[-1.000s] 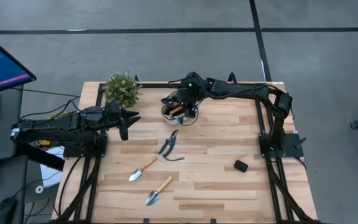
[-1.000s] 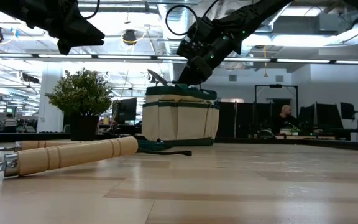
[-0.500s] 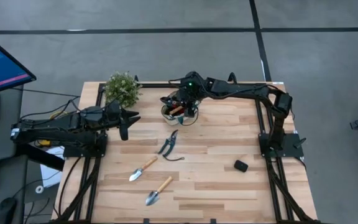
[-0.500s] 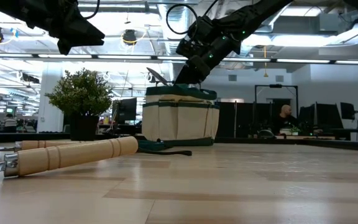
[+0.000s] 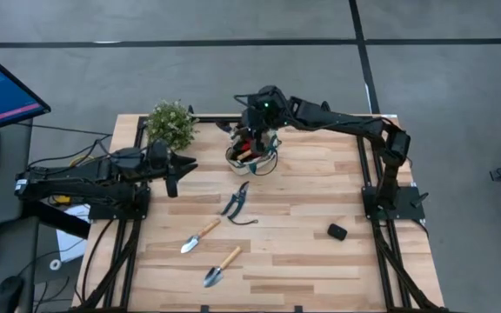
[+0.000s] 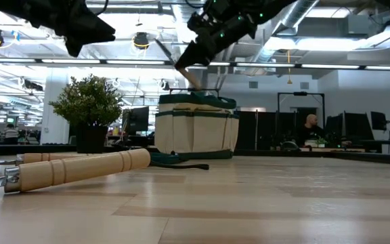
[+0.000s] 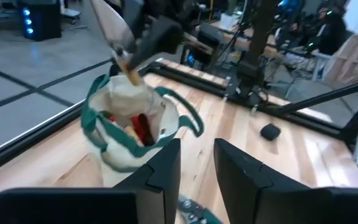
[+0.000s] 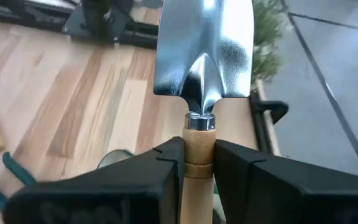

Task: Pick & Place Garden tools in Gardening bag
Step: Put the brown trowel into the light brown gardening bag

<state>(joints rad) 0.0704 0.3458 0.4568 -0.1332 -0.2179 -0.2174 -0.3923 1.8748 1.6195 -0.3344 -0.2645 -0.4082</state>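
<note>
The trowel (image 8: 202, 59) has a polished silver blade and a light wooden handle. The right gripper (image 8: 197, 163) is clamped on that handle, holding it tilted above the mouth of the gardening bag (image 6: 196, 126), a beige tote with dark green trim at the table's (image 5: 311, 217) far edge, beside the plant (image 5: 171, 123). The right arm reaches across from its base. The left gripper (image 5: 174, 172) waits over the table's left side, fingers narrowly parted, holding nothing.

Room view: open office lab.
I see grey floor (image 5: 233, 78) with dark seams, ceiling strip lights (image 6: 357, 67), a monitor (image 5: 3, 91) beside the table.
</note>
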